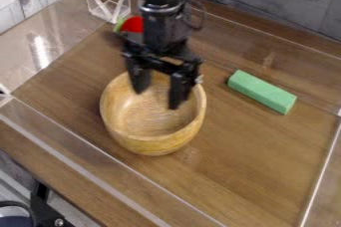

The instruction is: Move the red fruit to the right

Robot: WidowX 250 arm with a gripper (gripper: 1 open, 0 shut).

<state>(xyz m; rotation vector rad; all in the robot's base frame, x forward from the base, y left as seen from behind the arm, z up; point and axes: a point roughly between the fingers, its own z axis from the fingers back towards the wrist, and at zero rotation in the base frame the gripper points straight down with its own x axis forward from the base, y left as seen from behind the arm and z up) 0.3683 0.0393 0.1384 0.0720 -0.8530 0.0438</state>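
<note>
The red fruit (123, 24) lies at the back left of the tray, and only a sliver of red shows left of the arm, which hides the rest. My gripper (158, 88) is open and empty, pointing down with its fingers spread over the back part of the round wooden bowl (123, 123). One finger (138, 80) hangs over the bowl's left back rim and the other over its middle. The gripper is in front of the fruit and apart from it.
A green rectangular block (261, 92) lies to the right of the bowl. A clear plastic piece (104, 4) stands at the back left corner. Clear tray walls (80, 161) border the wooden floor in front and on the left.
</note>
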